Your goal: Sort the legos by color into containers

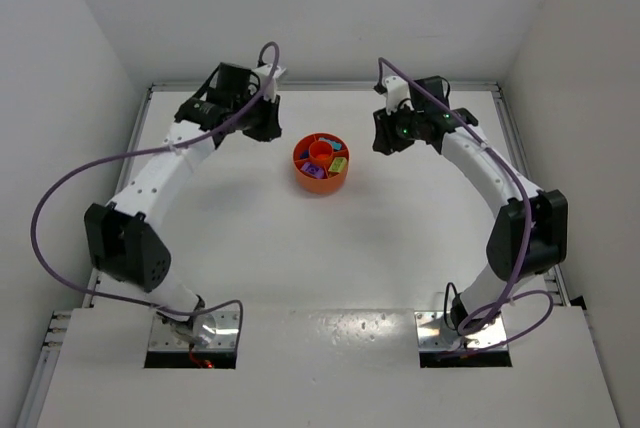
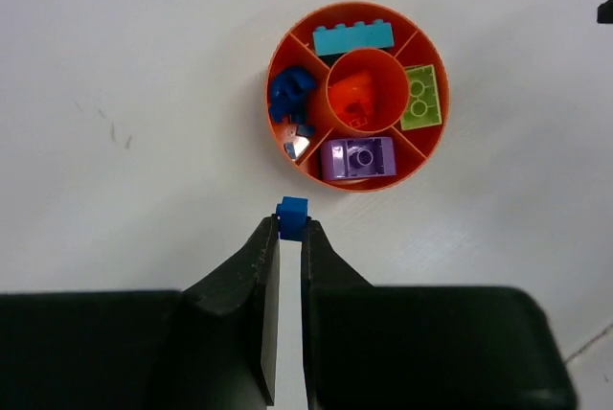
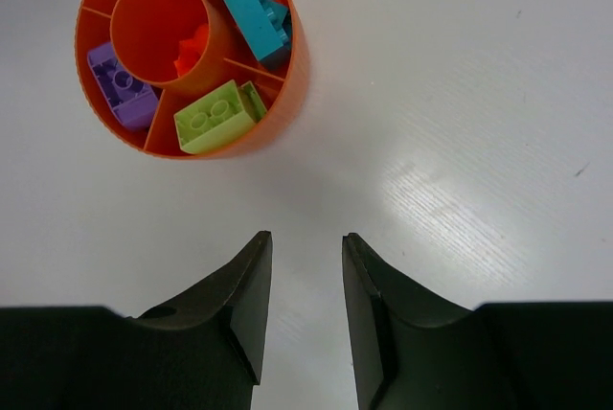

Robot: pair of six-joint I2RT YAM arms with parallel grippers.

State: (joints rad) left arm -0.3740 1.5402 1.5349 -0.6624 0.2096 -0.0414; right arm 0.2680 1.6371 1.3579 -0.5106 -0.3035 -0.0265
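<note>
Left gripper (image 2: pixel 290 238): clenched on a blue brick (image 2: pixel 292 213), which is pinched at the very fingertips (left wrist view).
Blue brick: just beside the bowl (image 2: pixel 271 75), outside its near wall and level with the purple wedge; it hangs above the table.
Wedges: teal brick (image 2: pixel 352 38) on the far side; lime brick (image 2: pixel 421 97) on the right; purple brick (image 2: pixel 356 158) on the near side; blue pile (image 2: pixel 290 92) on the left, with a small pale piece next to it (too blurred to name).
Cup (image 2: pixel 388 75): at the bowl's centre, with orange pieces (image 2: pixel 352 102) inside.
Right gripper (image 3: pixel 306 242): released, jaws apart with nothing between them, over bare table (right wrist view).
Bowl, right wrist view: up and left of the fingers, well apart from them; teal, lime and purple bricks each lie in a separate wedge, and orange shows inside the cup.
Bowl, top view: mid-table, between the two grippers; the left one is near its rim, the right one a little farther off.
Left arm (image 1: pixel 160 173): curves out from the near edge and bends inward toward the bowl.
Right arm (image 1: pixel 490 173): mirrors it on the other side.
Cables (image 1: pixel 40 208): purple, one looped along each arm.
</note>
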